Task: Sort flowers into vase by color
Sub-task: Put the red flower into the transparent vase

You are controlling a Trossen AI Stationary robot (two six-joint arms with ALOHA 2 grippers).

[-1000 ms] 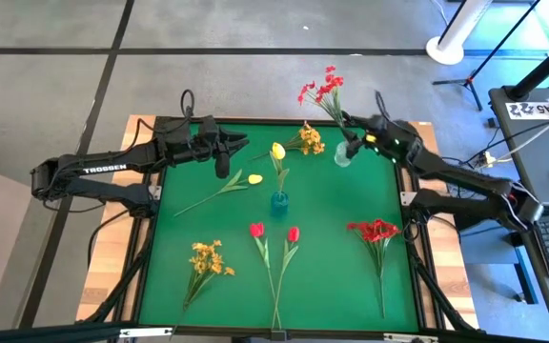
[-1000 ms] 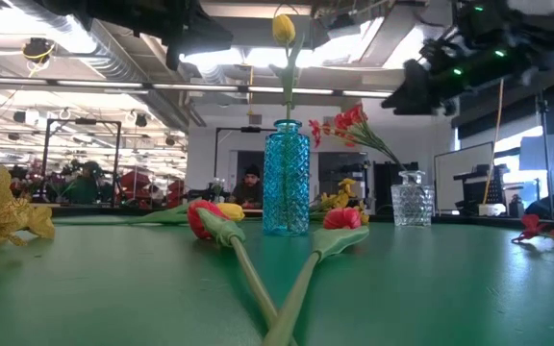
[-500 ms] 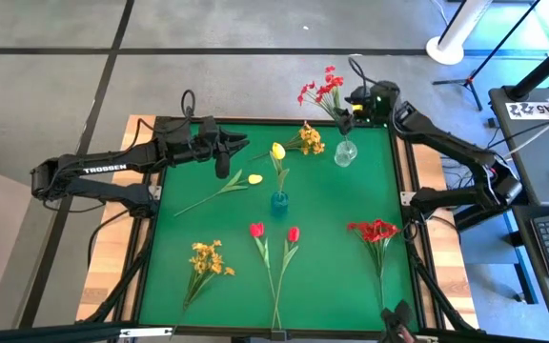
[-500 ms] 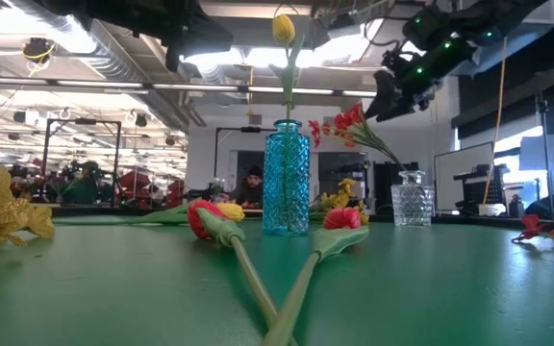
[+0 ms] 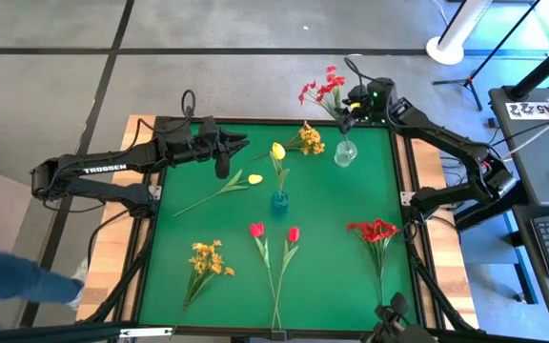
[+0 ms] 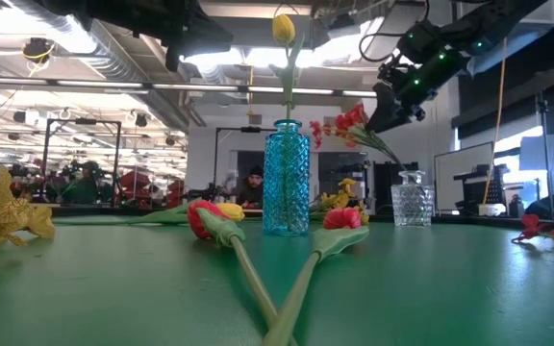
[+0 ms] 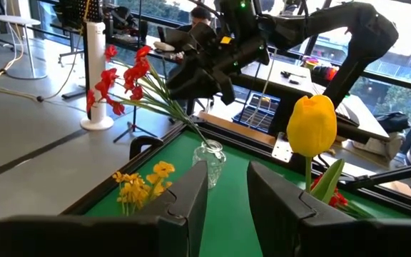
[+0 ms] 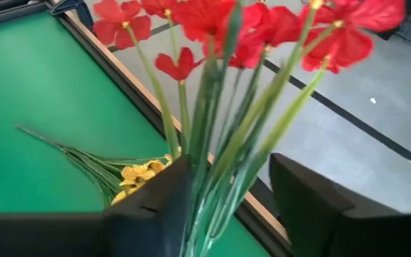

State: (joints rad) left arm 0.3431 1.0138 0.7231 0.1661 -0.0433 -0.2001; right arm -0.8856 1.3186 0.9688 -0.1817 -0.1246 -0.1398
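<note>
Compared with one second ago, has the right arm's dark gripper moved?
Yes. In the high view the right gripper has swung from beside the clear glass vase toward the table's far edge, at the red spray.

The right tool (image 5: 343, 116) hangs raised over the bench's far right corner, fingers spread. The left tool (image 5: 239, 148) hovers over the far left part, fingers apart.

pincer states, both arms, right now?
Left pincer: open, holding nothing, hovering over the mat's far left.
Right pincer: open, fingers either side of the red spray standing in the clear vase; no grip visible.
</note>
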